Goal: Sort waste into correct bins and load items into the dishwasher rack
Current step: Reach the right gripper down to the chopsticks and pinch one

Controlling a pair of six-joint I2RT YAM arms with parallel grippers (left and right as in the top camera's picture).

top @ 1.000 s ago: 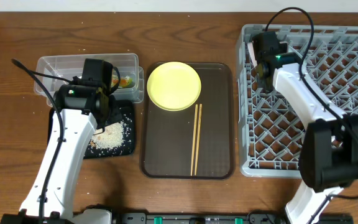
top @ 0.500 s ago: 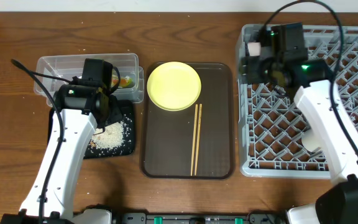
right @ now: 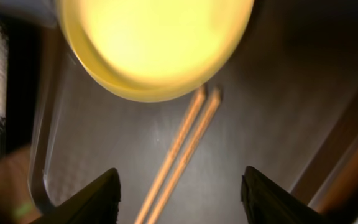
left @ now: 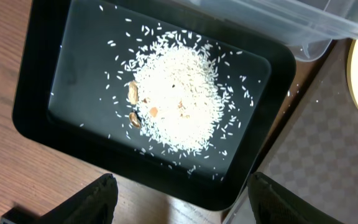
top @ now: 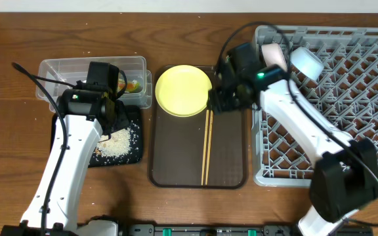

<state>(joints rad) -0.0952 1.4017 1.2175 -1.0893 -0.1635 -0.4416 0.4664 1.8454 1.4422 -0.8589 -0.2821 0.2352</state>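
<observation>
Right gripper [right: 180, 186], fingers spread and empty, hangs over thin wooden chopsticks [right: 185, 143] on the brown serving tray [top: 176, 157] — beside the round yellow plate [top: 183, 90]; left gripper [left: 182, 186], also spread, over white rice grains [left: 179, 106] in a shallow black tray [left: 67, 68].

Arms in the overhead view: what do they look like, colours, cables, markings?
Both the left arm and right arm have white links with black joints. A thin black cable loops off each, and a green light glows near each wrist. The left gripper and right gripper are black.
</observation>
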